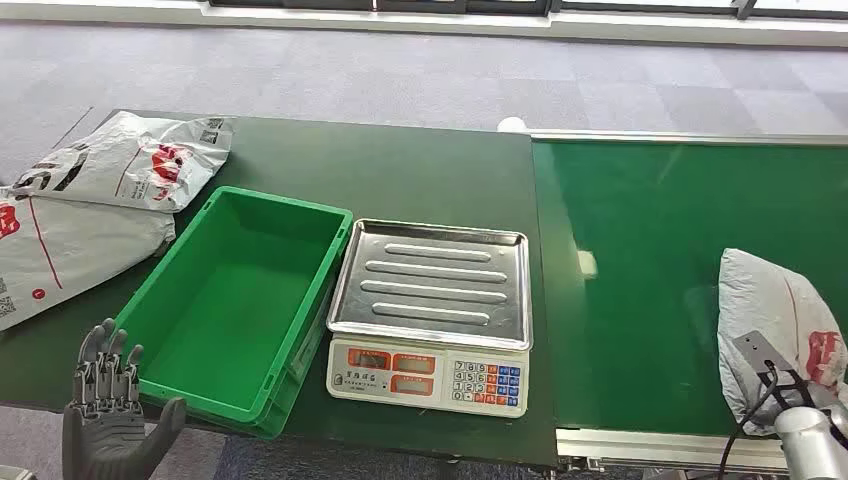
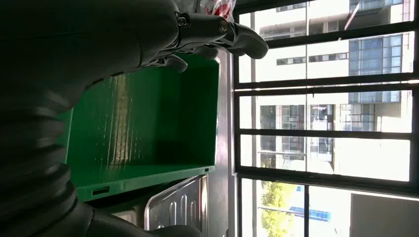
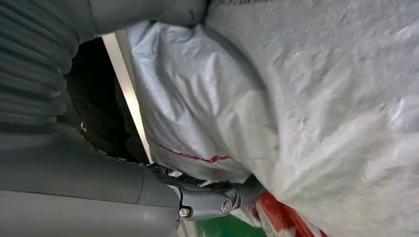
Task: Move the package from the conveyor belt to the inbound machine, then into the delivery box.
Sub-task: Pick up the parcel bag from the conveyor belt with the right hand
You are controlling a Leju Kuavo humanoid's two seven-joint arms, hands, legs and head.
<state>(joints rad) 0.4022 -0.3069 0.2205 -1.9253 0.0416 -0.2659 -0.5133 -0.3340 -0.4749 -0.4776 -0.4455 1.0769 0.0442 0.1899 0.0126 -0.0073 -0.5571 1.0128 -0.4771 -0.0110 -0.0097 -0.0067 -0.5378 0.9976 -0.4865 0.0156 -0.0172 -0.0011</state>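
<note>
Head view: package [image 1: 775,325] lies on the green conveyor belt [image 1: 650,260] at its near right end, long axis running roughly near-to-far. Right hand [image 3: 148,192] is at the package's near end, thumb and fingers [image 3: 217,202] against the grey film; real grip or not, cannot tell. Scale [image 1: 432,315] with steel tray sits on the worktop [image 1: 420,170] between belt and green crate [image 1: 235,300], touching the crate. Two more bags [image 1: 90,200] lie far left. Left hand [image 1: 110,415] hangs by the crate's near corner, fingers spread, holding nothing.

two grey mailer bags [image 1: 95,205], green table [image 1: 420,170]
</note>
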